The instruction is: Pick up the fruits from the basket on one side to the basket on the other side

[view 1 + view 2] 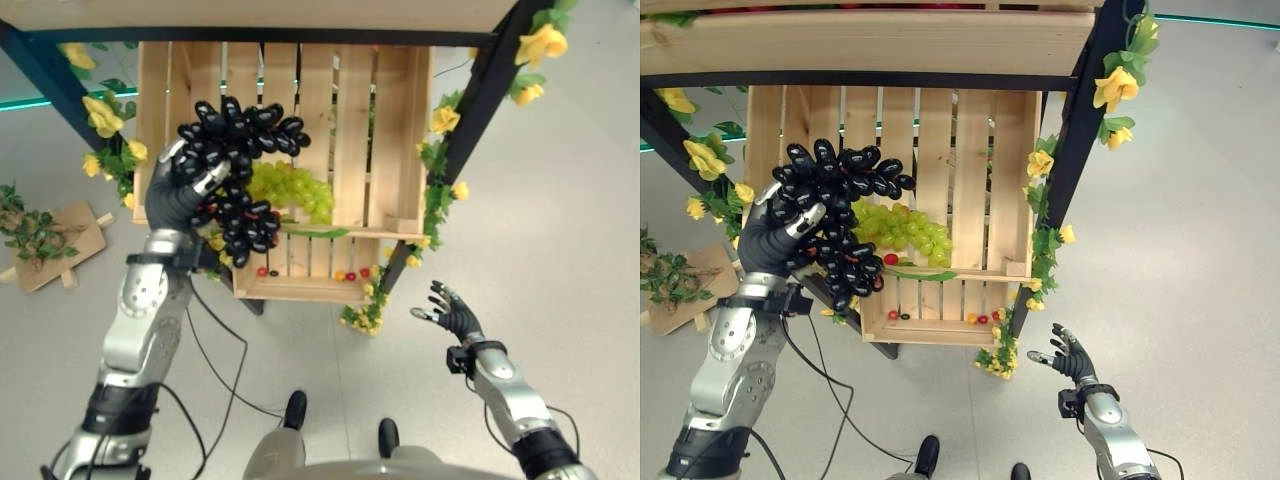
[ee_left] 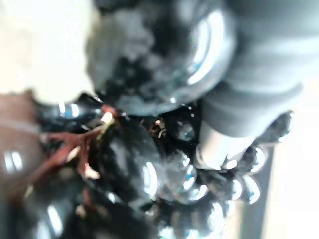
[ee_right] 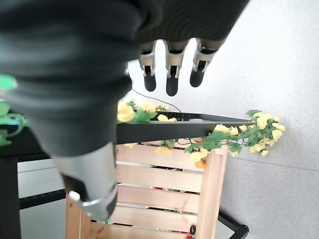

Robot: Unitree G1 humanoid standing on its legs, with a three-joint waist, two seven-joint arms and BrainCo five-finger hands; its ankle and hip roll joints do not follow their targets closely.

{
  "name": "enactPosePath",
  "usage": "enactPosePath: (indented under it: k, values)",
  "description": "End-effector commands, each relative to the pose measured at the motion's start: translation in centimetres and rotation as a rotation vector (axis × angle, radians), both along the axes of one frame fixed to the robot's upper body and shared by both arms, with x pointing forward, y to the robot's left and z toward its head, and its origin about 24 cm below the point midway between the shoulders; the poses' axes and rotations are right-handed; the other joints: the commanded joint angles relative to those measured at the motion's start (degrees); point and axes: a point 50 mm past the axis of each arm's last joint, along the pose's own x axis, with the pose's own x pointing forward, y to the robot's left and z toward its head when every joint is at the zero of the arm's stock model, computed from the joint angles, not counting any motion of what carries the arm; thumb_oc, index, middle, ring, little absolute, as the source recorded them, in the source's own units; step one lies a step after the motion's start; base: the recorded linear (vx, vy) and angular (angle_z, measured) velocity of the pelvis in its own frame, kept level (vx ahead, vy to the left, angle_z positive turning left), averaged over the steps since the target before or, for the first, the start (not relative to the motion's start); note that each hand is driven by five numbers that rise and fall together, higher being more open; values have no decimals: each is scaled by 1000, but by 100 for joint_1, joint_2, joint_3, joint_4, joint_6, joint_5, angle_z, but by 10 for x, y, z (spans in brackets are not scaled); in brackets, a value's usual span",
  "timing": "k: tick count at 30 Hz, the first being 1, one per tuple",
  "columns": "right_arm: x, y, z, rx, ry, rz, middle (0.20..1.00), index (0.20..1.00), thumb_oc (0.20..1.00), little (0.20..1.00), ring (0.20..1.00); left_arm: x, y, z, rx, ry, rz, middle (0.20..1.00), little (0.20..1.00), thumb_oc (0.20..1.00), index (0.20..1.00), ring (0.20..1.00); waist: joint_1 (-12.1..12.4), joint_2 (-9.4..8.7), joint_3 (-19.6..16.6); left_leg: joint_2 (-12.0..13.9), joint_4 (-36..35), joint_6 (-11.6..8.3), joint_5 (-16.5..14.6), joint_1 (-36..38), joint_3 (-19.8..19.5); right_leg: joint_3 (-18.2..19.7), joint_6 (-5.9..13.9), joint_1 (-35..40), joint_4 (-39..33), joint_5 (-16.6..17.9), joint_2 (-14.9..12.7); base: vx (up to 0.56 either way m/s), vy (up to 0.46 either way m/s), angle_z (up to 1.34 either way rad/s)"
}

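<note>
At the upper left of the frame, the left hand (image 1: 178,195) has its fingers curled around a bunch of black grapes (image 1: 238,170) held in front of the wooden crate (image 1: 352,140), where green grapes (image 1: 292,190) lie inside, while the right hand (image 1: 452,312) hangs with fingers loosely spread and holds nothing at the lower right.

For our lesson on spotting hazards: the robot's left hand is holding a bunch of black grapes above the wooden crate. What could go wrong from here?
1. The left hand grips the black grapes near one side, so the hanging part may tear away or shed berries.
2. Dropped berries could land on the green grapes in the wooden crate or on the floor.
3. The bunch might snag the flower garland close beside the hand when carried sideways.
</note>
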Motion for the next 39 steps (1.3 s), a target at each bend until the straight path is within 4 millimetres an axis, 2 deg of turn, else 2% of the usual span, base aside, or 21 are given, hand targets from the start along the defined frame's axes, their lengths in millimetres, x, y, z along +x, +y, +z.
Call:
enactPosePath:
  k: [1, 2, 3, 4, 5, 8, 9, 13, 15, 16, 17, 18, 19, 20, 25, 28, 32, 35, 36, 37, 39]
  values:
    - [5, -2, 11, -63, -43, 64, 1000, 1000, 1000, 1000, 1000, 26, 26, 54, 132, -97, 126, 200, 200, 200, 200, 200, -192, 140, -505, 337, 422, -423, -513, -313, 139, -222, 146, 48, 420, -1043, -105, 11, 15, -6]
    - [5, -2, 11, -62, -44, 62, 1000, 1000, 1000, 1000, 1000, 27, 25, 55, 134, -100, 124, 200, 200, 200, 200, 200, -185, 134, -511, 335, 414, -422, -495, -333, 134, -226, 149, 29, 416, -1030, -106, 33, 11, -2]
    - [5, -2, 10, -64, -40, 66, 1000, 1000, 1000, 1000, 1000, 28, 33, 70, 169, -130, 186, 200, 200, 200, 200, 200, -209, 140, -526, 341, 400, -428, -550, -302, 149, -223, 156, 52, 403, -1077, -117, 22, 5, -5]
    - [5, 0, 10, -65, -38, 78, 1000, 1000, 1000, 1000, 1000, 37, 37, 70, 165, -91, 198, 200, 200, 200, 200, 200, -245, 153, -529, 343, 406, -431, -544, -319, 159, -219, 177, 29, 414, -1065, -129, 20, 9, -7]
    - [4, 0, 8, -75, -26, 89, 1000, 1000, 1000, 1000, 1000, 42, 50, 91, 326, -71, 282, 200, 200, 200, 200, 200, -315, 185, -541, 353, 410, -435, -545, -327, 194, -213, 220, 12, 414, -1051, -150, -10, 12, -10]
    - [5, 5, 7, -72, -25, 107, 1000, 1000, 1000, 1000, 1000, 54, 57, 96, 368, -14, 330, 200, 200, 200, 200, 200, -363, 175, -534, 362, 413, -438, -542, -345, 216, -223, 258, -15, 423, -1035, -171, -4, 4, -8]
    - [6, 7, 7, -73, -29, 119, 1000, 1000, 1000, 1000, 1000, 60, 63, 111, 438, -7, 410, 200, 200, 200, 200, 200, -428, 199, -545, 376, 413, -440, -538, -357, 237, -209, 288, -42, 429, -1020, -188, 1, 9, -6]
    - [7, 12, 6, -71, -34, 130, 1000, 1000, 1000, 1000, 1000, 72, 69, 122, 556, 58, 511, 200, 200, 200, 200, 200, -492, 202, -537, 393, 394, -438, -533, -367, 302, -184, 329, -101, 451, -997, -208, 0, 5, -2]
    - [8, 15, 6, -81, -44, 148, 1000, 1000, 1000, 1000, 1000, 78, 77, 134, 757, 110, 680, 206, 206, 206, 206, 206, -566, 215, -538, 403, 385, -433, -533, -379, 342, -170, 366, -146, 463, -979, -229, 4, 6, -2]
    - [9, 15, 7, -79, -45, 147, 1000, 1000, 1000, 1000, 1000, 78, 76, 136, 760, 107, 680, 206, 206, 206, 206, 206, -555, 202, -533, 403, 386, -433, -533, -381, 341, -170, 366, -148, 464, -980, -229, 0, 0, 0]
    - [12, 18, 11, -83, -78, 154, 1000, 1000, 1000, 1000, 1000, 81, 71, 148, 959, 89, 833, 1000, 1000, 1000, 1000, 1000, -592, 207, -517, 415, 406, -426, -532, -411, 373, -168, 389, -191, 501, -984, -239, -13, 4, -4]
    - [12, 18, 11, -82, -79, 152, 1000, 1000, 1000, 1000, 1000, 81, 70, 148, 961, 88, 833, 1000, 1000, 1000, 1000, 1000, -583, 198, -513, 415, 408, -426, -533, -412, 374, -167, 389, -193, 504, -986, -239, 0, 0, 0]
    - [14, 19, 14, -86, -95, 152, 1000, 1000, 1000, 1000, 1000, 82, 61, 158, 1081, 37, 909, 1000, 1000, 1000, 1000, 1000, -589, 195, -507, 415, 420, -421, -539, -425, 390, -170, 394, -215, 524, -990, -244, -5, -9, -4]
    - [14, 19, 17, -88, -123, 144, 1000, 1000, 1000, 1000, 1000, 79, 41, 170, 1277, -101, 1004, 1000, 1000, 1000, 1000, 1000, -566, 167, -493, 421, 433, -403, -551, -443, 412, -185, 399, -229, 547, -1007, -253, -5, -9, -4]
    - [12, 9, 18, -103, -130, 103, 1000, 1000, 1000, 1000, 1000, 67, 27, 167, 1395, -248, 1018, 1000, 1000, 1000, 1000, 1000, -460, 81, -459, 408, 499, -382, -609, -471, 406, -236, 375, -220, 586, -1067, -259, 0, 0, 0]
    - [9, 6, 16, -107, -120, 92, 1000, 1000, 1000, 1000, 1000, 59, 31, 159, 1357, -267, 991, 1000, 1000, 1000, 1000, 1000, -427, 61, -465, 397, 507, -378, -628, -465, 402, -251, 370, -200, 588, -1085, -263, 0, 0, 0]
    - [5, 3, 12, -113, -96, 77, 1000, 1000, 1000, 1000, 1000, 50, 46, 138, 1204, -221, 923, 1000, 1000, 1000, 1000, 1000, -374, 57, -486, 390, 501, -383, -638, -450, 389, -295, 346, -148, 561, -1100, -260, 0, 0, 0]
    - [2, 0, 7, -105, -71, 53, 1000, 1000, 1000, 1000, 1000, 35, 48, 112, 843, -238, 701, 1000, 1000, 1000, 1000, 1000, -252, -7, -468, 375, 499, -384, -636, -471, 350, -321, 323, -138, 535, -1098, -257, 0, 0, 0]
    - [1, -1, 7, -111, -68, 58, 1000, 1000, 1000, 1000, 1000, 33, 51, 109, 837, -231, 702, 1000, 1000, 1000, 1000, 1000, -279, 23, -481, 375, 499, -383, -640, -466, 356, -316, 323, -136, 535, -1100, -258, 0, 0, 0]
    - [-2, -3, 3, -102, -46, 37, 1000, 1000, 1000, 1000, 1000, 24, 48, 86, 614, -212, 506, 1000, 1000, 1000, 1000, 1000, -207, -6, -472, 374, 498, -381, -633, -485, 328, -327, 302, -141, 519, -1095, -254, 0, 0, 0]
    - [-3, -2, 1, -95, -33, 33, 1000, 1000, 1000, 1000, 1000, 15, 46, 58, 357, -166, 338, 1000, 1000, 1000, 1000, 1000, -189, -8, -477, 375, 499, -380, -632, -496, 304, -322, 288, -138, 496, -1088, -256, 0, 0, 0]
